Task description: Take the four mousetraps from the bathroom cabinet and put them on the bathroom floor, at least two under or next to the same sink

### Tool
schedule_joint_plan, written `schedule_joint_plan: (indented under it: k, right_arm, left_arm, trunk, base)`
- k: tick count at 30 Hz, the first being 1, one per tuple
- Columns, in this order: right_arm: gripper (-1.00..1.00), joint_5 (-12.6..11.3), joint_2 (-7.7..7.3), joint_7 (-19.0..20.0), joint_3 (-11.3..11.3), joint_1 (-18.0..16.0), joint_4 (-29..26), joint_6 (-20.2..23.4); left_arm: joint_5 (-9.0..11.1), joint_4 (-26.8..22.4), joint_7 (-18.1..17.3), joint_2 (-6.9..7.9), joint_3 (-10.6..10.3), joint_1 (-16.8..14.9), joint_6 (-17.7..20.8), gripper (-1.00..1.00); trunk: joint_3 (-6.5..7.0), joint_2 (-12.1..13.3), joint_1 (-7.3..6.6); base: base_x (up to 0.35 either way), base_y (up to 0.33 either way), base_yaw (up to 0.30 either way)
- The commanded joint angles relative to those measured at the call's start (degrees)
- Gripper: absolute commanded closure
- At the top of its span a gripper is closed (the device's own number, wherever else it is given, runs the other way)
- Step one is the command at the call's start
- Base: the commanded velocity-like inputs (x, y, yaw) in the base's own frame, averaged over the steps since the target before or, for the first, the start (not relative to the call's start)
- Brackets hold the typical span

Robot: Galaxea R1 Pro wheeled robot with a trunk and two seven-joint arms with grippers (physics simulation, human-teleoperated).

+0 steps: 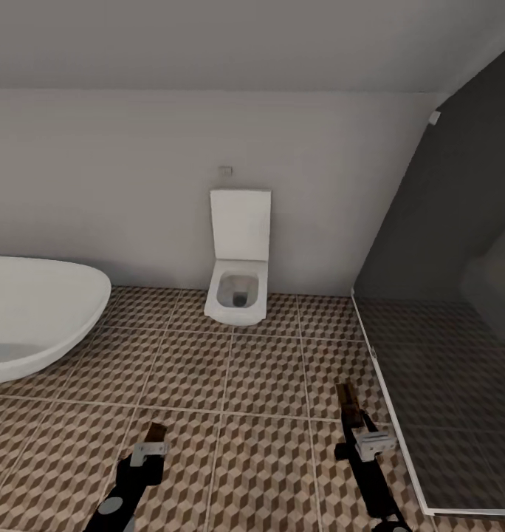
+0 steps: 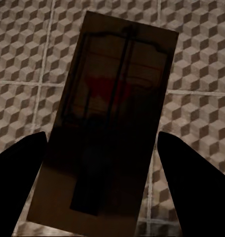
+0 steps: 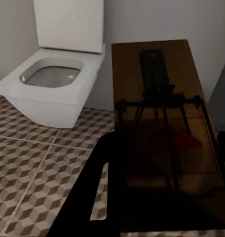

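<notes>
My left gripper (image 1: 153,440) is shut on a tan mousetrap (image 1: 156,431), held low over the cube-patterned bathroom floor (image 1: 260,377). In the left wrist view that mousetrap (image 2: 112,118) lies flat between the dark fingers (image 2: 21,177), wire bar and red patch facing the camera. My right gripper (image 1: 350,408) is shut on a second mousetrap (image 1: 347,394) near the shower glass. The right wrist view has this mousetrap (image 3: 159,123) close up, with the toilet behind it. The cabinet and the bathroom sink are out of view.
A white toilet (image 1: 238,292) stands against the far wall, straight ahead. An oval white bathtub (image 1: 31,318) sits at the left. A dark glass shower screen (image 1: 444,355) with a white frame closes off the right side.
</notes>
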Motion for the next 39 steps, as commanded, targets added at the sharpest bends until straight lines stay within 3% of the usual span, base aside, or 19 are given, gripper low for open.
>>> schedule_joint_plan:
  k: [1,4,10,17,21,24,26,28,33,39]
  right_arm:
    - [1.00,0.3,0.13,0.5,-0.4,0.0,-1.7,1.4]
    - [1.00,0.2,0.21,0.6,-0.3,0.0,-4.2,3.0]
    - [1.00,0.1,0.05,0.5,-0.4,0.0,-4.4,3.4]
    - [1.00,0.2,0.27,0.7,-0.1,0.0,-7.2,3.6]
    - [1.00,0.2,2.89,0.6,2.9,0.0,-10.2,6.3]
    - [1.00,0.3,6.75,0.6,4.8,0.0,-20.2,15.2]
    - [1.00,0.2,7.98,0.7,5.6,0.0,-26.4,20.5]
    - [1.00,0.1,8.81,0.7,7.9,0.0,-31.8,25.4]
    - [1.00,-0.1,9.23,0.5,14.4,0.0,-34.9,28.7]
    - [1.00,0.0,9.04,0.3,15.5,0.0,-32.4,28.8]
  left_arm:
    - [0.6,-0.2,0.5,0.21,-0.4,0.0,0.6,1.00]
    - [0.6,-0.2,0.3,1.20,-0.6,0.0,-1.1,1.00]
    - [0.6,0.1,-0.9,1.64,-0.9,0.0,-7.1,1.00]
    - [0.7,0.6,-3.0,1.59,-0.7,0.0,-7.8,1.00]
    - [0.7,-0.2,-3.0,1.54,-0.3,0.0,-7.7,1.00]
    - [0.7,-3.3,-2.9,0.94,-0.1,0.0,-5.3,1.00]
    - [0.7,-8.1,-2.9,0.82,0.0,0.0,-2.1,1.00]
    - [0.7,-14.1,-2.9,0.62,-0.2,0.0,3.3,1.00]
    - [0.7,-18.6,-3.0,0.14,-0.1,0.0,7.9,1.00]
    - [0.7,-17.5,-3.2,0.06,-0.2,0.0,7.9,1.00]
  trunk:
    - [-0.09,-0.1,0.03]
    - [-0.09,-0.1,0.03]
    - [-0.09,-0.1,0.03]
    - [-0.09,-0.1,0.03]
    - [-0.09,-0.1,0.03]
    - [-0.09,-0.1,0.03]
    - [-0.09,-0.1,0.03]
    - [-0.09,-0.1,0.03]
    - [-0.09,-0.1,0.03]
    - [-0.09,-0.1,0.03]
  base:
    - [0.000,0.000,0.000]
    - [0.000,0.000,0.000]
    - [0.000,0.000,0.000]
    - [0.000,0.000,0.000]
    - [0.000,0.000,0.000]
    - [0.000,0.000,0.000]
    - [0.000,0.000,0.000]
    - [0.000,0.000,0.000]
    - [0.000,0.000,0.000]
    - [0.000,0.000,0.000]
